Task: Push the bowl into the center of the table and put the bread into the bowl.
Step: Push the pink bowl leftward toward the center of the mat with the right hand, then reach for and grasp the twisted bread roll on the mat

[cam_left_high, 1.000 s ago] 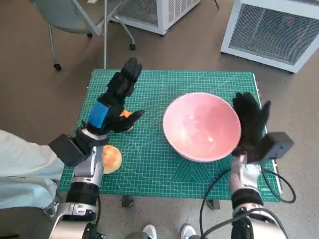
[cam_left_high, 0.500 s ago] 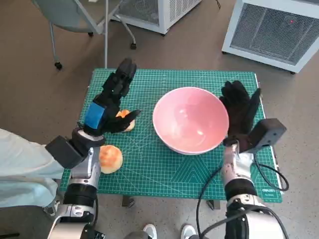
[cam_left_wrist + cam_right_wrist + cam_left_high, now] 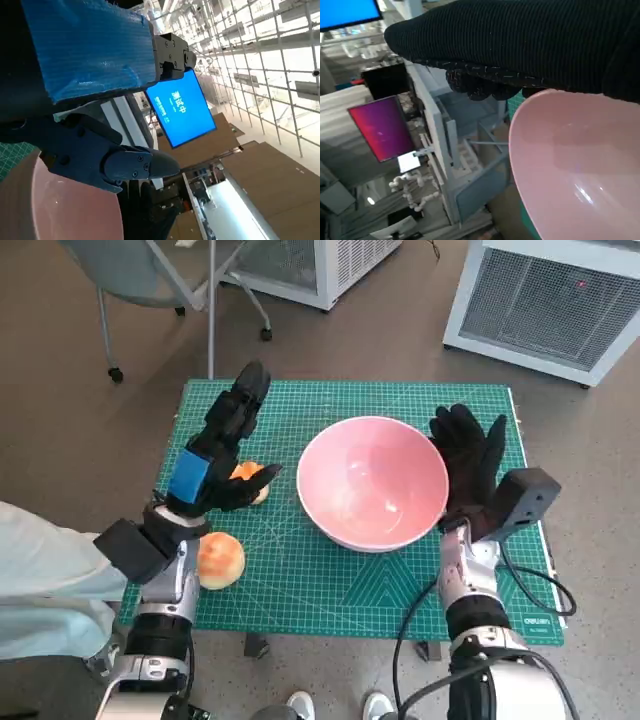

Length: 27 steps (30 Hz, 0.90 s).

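The pink bowl (image 3: 371,482) stands empty near the middle of the green cutting mat (image 3: 330,580), and its rim also shows in the left wrist view (image 3: 60,210) and the right wrist view (image 3: 570,165). My gloved right hand (image 3: 468,465) lies flat against the bowl's right side, fingers spread. My left hand (image 3: 222,445) hovers open over the mat's left part, above a small orange-topped bread roll (image 3: 248,475). A second round bread roll (image 3: 220,559) lies by the mat's front left, next to my left forearm.
The mat covers the small table. A chair (image 3: 150,280) stands behind the table at the left, and white slatted units (image 3: 545,300) stand at the back. A person's pale sleeve (image 3: 40,570) shows at the left edge. Shoes show below the table's front edge.
My right hand has pushed the bowl leftward toward the mat's middle. My left hand has hardly moved over the small roll.
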Tool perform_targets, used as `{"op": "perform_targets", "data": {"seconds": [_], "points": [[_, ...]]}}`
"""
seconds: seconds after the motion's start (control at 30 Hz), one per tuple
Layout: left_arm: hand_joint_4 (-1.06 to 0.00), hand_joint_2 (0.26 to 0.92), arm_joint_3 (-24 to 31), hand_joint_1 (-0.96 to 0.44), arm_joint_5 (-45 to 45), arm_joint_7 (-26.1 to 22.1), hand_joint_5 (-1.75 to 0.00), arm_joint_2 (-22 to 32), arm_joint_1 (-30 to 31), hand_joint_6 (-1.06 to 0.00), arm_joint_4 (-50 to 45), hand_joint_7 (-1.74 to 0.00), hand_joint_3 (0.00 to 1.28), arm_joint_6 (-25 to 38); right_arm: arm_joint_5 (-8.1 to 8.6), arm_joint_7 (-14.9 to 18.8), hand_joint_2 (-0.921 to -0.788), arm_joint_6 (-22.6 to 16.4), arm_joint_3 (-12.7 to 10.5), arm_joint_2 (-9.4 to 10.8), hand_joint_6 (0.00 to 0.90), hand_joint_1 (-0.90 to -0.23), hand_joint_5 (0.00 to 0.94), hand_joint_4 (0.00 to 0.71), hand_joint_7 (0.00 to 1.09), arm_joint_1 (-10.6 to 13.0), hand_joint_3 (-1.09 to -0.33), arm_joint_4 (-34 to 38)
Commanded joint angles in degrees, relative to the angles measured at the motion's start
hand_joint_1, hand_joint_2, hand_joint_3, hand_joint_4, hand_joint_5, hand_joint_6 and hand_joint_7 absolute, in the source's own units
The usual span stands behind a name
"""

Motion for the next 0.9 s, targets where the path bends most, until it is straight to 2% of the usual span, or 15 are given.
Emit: {"op": "perform_targets", "data": {"seconds": [0.03,0.33,0.47,0.67,0.8,0.9], "points": [[-0.07,0.921,0.2,-0.58,0.5,0.6,0.0,0.6,0.8,-0.14,-1.1,-0.01,0.31,-0.8,-0.58,-0.6,-0.921,1.3,0.2,0.1,0.279,-0.534,0.006,0.356,0.38,0.3,-0.772,0.7],[-0.07,0.921,-0.1,-0.58,0.7,1.0,0.0,0.4,0.7,-0.14,-1.0,-0.01,0.31,-0.8,-0.75,0.2,-0.921,-0.9,0.5,-1.5,0.278,-0.533,0.0,0.342,0.36,0.9,-0.777,-0.8],[-0.07,0.921,-0.1,-0.58,0.7,1.1,0.0,0.4,0.8,-0.14,-1.1,-0.01,0.31,-0.8,-0.73,0.3,-0.921,-1.3,0.6,-1.7,0.276,-0.531,0.0,0.336,0.36,1.0,-0.78,-1.1],[-0.07,0.921,-0.3,-0.57,0.2,0.9,0.0,-0.2,0.3,-0.14,-0.6,-0.01,0.31,-0.4,-3.47,1.1,-0.921,-10.7,3.2,-3.8,0.241,-0.563,0.0,0.298,0.34,3.1,-0.773,-6.9],[-0.07,0.921,-0.4,-0.57,0.0,0.6,0.0,-0.7,-0.1,-0.14,0.0,-0.01,0.31,-0.4,-5.47,2.4,-0.921,-17.3,5.5,-5.0,0.223,-0.578,0.002,0.295,0.33,5.8,-0.772,-12.6],[-0.07,0.921,-0.4,-0.57,-0.3,0.3,0.0,-0.9,-0.5,-0.14,0.4,-0.01,0.31,-0.3,-5.96,3.6,-0.921,-20.2,6.8,-5.7,0.176,-0.577,0.002,0.299,0.41,7.8,-0.781,-17.2]]}}
